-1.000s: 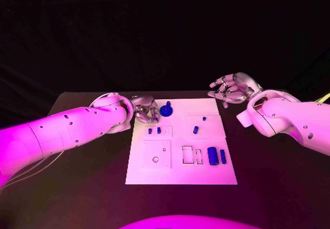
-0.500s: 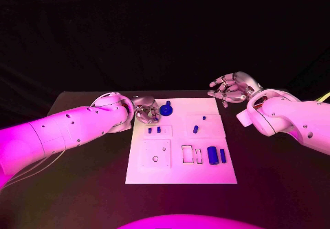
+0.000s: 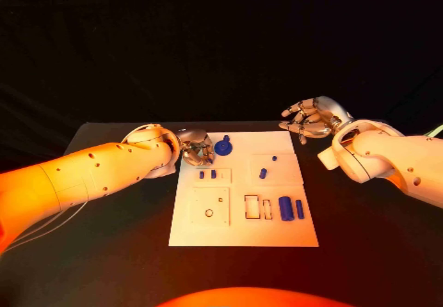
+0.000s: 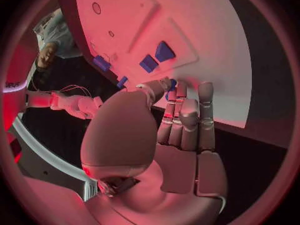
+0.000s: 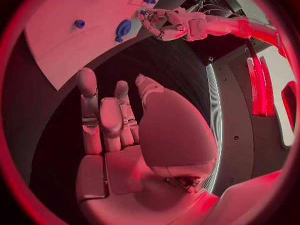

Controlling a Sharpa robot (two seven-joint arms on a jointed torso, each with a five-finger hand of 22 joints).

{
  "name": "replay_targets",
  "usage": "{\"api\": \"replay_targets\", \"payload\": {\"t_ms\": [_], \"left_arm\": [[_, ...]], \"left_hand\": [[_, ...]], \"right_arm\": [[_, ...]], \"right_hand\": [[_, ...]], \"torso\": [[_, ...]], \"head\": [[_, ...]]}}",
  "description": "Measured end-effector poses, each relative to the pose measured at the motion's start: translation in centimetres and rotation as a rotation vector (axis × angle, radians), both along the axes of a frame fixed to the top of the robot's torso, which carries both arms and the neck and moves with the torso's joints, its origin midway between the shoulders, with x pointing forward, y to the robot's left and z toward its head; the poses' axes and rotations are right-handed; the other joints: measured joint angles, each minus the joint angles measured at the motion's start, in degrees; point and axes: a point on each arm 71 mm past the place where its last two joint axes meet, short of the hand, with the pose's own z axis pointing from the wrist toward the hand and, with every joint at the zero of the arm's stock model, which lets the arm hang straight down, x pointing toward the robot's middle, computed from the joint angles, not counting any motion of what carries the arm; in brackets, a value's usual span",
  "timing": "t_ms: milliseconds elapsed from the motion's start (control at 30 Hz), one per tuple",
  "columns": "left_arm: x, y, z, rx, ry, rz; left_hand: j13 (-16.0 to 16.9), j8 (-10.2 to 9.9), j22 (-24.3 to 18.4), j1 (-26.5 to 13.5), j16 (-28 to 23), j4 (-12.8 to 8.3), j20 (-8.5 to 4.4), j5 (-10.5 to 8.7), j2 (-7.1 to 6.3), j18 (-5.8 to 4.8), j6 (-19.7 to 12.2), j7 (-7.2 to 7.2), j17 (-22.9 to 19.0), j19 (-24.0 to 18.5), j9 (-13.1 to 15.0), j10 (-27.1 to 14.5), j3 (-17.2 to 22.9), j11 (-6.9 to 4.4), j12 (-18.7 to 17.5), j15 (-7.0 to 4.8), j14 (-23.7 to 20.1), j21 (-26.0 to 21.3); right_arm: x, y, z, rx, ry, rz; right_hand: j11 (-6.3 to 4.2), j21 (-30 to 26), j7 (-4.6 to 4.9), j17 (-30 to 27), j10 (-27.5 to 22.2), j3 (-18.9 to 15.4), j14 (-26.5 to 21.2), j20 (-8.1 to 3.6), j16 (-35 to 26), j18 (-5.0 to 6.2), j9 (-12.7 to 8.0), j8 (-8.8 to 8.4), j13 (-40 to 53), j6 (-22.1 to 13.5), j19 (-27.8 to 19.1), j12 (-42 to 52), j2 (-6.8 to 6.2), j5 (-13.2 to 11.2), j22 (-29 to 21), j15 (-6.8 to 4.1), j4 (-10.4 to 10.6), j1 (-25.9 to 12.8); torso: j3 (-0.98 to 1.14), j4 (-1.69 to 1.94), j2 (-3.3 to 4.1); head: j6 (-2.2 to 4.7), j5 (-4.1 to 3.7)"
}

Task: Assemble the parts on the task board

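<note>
The white task board (image 3: 242,230) lies in the middle of the black table. A round blue part (image 3: 223,148) with a short stem stands near the board's far left corner, also seen as the round blue part (image 5: 123,29). My left hand (image 3: 194,149) sits right beside it with fingers curled toward it. A sliver of blue (image 4: 172,83) shows at my left hand's fingertips (image 4: 180,91); whether they hold it is unclear. My right hand (image 3: 309,119) hovers past the board's far right corner, fingers apart, holding nothing.
On the board lie two small blue pieces (image 3: 207,174), a blue peg (image 3: 263,173), a tiny blue stud (image 3: 274,158) and two blue cylinders (image 3: 292,208). Beside the cylinders are narrow slots (image 3: 251,206), and a square plate with a hole (image 3: 209,213).
</note>
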Motion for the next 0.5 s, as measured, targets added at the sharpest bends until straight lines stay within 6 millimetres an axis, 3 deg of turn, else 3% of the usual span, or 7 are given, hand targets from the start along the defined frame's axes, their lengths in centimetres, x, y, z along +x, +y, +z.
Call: {"api": "replay_targets", "payload": {"t_ms": [433, 500], "left_arm": [[-0.04, 0.04, -0.04, -0.014, 0.003, -0.002], [-0.04, 0.07, -0.05, -0.017, 0.004, -0.002]], "left_hand": [[0.00, -0.53, 0.00, 0.00, 0.00, 0.00, 0.00, 0.00, 0.00, 0.00, -0.02, 0.03, -0.01, 0.00, -0.03, 0.30, 0.00, 0.32, -1.57, 0.03, 0.00, 0.00], [0.00, -1.19, -0.01, -0.83, 0.00, 0.00, 0.02, 0.00, -0.83, 0.00, -0.64, 0.59, -0.02, 0.00, -0.13, 0.30, 0.00, 0.32, -2.33, 0.42, 0.38, -0.01]], "right_arm": [[0.00, -0.03, -0.03, 0.000, 0.000, -0.001], [0.00, -0.05, -0.03, 0.000, 0.000, -0.001]], "right_hand": [[0.00, 0.00, 0.00, -0.03, 0.00, 0.00, 0.00, 0.00, 0.00, 0.00, 0.00, 0.00, -0.26, 0.00, 0.00, 0.00, 0.00, 0.00, -0.23, 0.00, 0.00, 0.00], [0.00, 0.00, 0.00, -0.04, 0.00, 0.00, 0.00, 0.00, 0.00, 0.00, 0.00, 0.00, -0.26, 0.00, 0.00, 0.00, 0.00, 0.00, -0.23, 0.00, 0.00, 0.00]], "torso": [[0.02, 0.02, 0.01], [0.03, 0.02, 0.01]], "head": [[-0.02, 0.08], [-0.02, 0.08]]}}
